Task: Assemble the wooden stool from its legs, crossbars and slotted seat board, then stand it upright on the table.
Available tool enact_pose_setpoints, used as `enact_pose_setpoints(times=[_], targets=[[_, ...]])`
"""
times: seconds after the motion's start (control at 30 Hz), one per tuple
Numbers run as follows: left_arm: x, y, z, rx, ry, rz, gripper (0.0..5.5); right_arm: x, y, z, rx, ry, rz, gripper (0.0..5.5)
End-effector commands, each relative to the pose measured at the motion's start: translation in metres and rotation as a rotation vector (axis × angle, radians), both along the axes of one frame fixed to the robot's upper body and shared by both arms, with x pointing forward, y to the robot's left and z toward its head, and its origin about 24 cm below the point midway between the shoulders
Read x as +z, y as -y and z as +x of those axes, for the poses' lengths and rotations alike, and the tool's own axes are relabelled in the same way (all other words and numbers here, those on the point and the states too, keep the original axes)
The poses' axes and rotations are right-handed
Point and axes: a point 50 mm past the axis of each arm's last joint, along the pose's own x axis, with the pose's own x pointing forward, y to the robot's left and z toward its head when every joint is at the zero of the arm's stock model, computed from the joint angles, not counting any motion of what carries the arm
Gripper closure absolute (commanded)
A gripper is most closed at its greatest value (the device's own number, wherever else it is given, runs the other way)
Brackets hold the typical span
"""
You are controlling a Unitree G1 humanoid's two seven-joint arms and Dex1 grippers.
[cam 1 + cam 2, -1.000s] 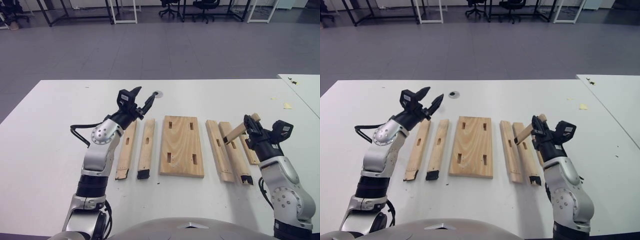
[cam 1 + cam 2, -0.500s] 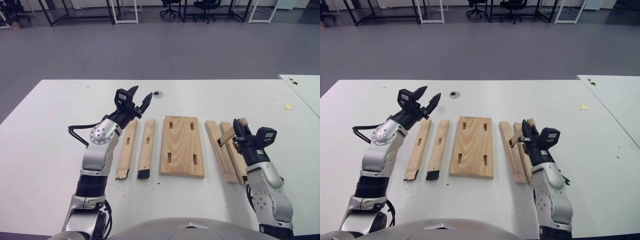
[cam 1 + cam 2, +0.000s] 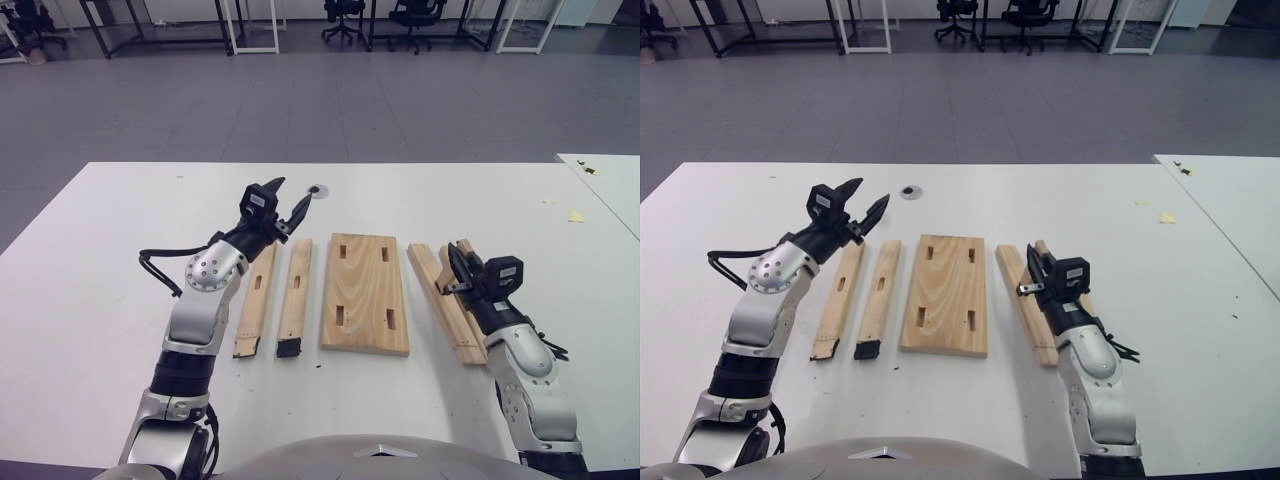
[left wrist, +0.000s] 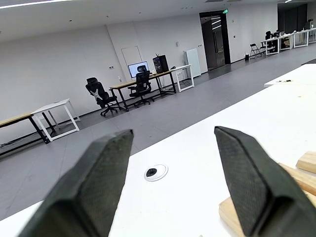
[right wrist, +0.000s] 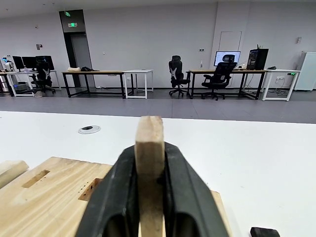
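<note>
The slotted seat board [image 3: 365, 290] lies flat at mid-table. Two wooden legs [image 3: 256, 298] [image 3: 294, 295] lie side by side left of it, and more legs [image 3: 438, 298] lie to its right. My right gripper [image 3: 452, 268] hovers low over those right-hand legs, shut on a short crossbar [image 5: 149, 148] that stands on edge between its fingers; the seat board [image 5: 44, 197] lies to the left of it. My left gripper [image 3: 282, 207] is open, held above the far ends of the left-hand legs with nothing between its fingers [image 4: 252, 182].
A round cable grommet [image 3: 317, 188] sits in the table beyond the left gripper. A second table [image 3: 605, 175] stands at the far right. Bare tabletop lies to the left and along the front edge.
The right arm has swung in toward the seat board and sunk lower with the crossbar, now over the right-hand legs. The left gripper has barely moved, still open.
</note>
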Motion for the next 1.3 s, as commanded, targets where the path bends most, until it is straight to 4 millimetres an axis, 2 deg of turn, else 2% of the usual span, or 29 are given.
enact_pose_setpoints(times=[0.03,0.07,0.1,0.17,0.33,0.57,0.77,0.97,1.13,1.3], targets=[[0.0,0.002,0.0,-0.004,0.02,0.046,2.49,-0.051,0.009,-0.018,-0.036,-0.29,-0.062,5.09],[0.0,0.003,0.001,-0.008,0.022,0.047,2.49,-0.043,0.007,-0.015,-0.026,-0.251,-0.047,5.09],[0.0,0.004,0.0,-0.008,0.024,0.047,2.49,-0.039,0.005,-0.013,-0.015,-0.23,-0.036,4.8],[0.0,0.005,0.0,-0.009,0.028,0.053,2.49,-0.036,0.003,-0.01,0.006,-0.255,-0.058,4.41],[0.0,0.005,-0.001,-0.001,0.033,0.049,2.49,-0.013,-0.007,0.002,0.049,-0.29,-0.058,3.44],[0.004,0.006,-0.002,-0.003,0.045,0.056,2.49,0.015,-0.005,0.005,0.094,-0.484,-0.137,2.14],[-0.001,0.009,-0.005,-0.007,0.029,0.06,2.49,-0.007,0.007,-0.014,0.026,-0.646,-0.163,0.97],[-0.002,0.009,-0.006,-0.008,0.028,0.077,2.49,-0.021,0.005,-0.026,0.051,-0.743,-0.13,0.92],[-0.002,0.009,-0.006,-0.012,0.029,0.092,2.49,-0.02,0.005,-0.027,0.091,-0.725,-0.275,0.92],[-0.003,0.012,-0.006,-0.017,0.032,0.102,2.49,-0.028,0.008,-0.029,0.07,-0.759,-0.254,0.92]])
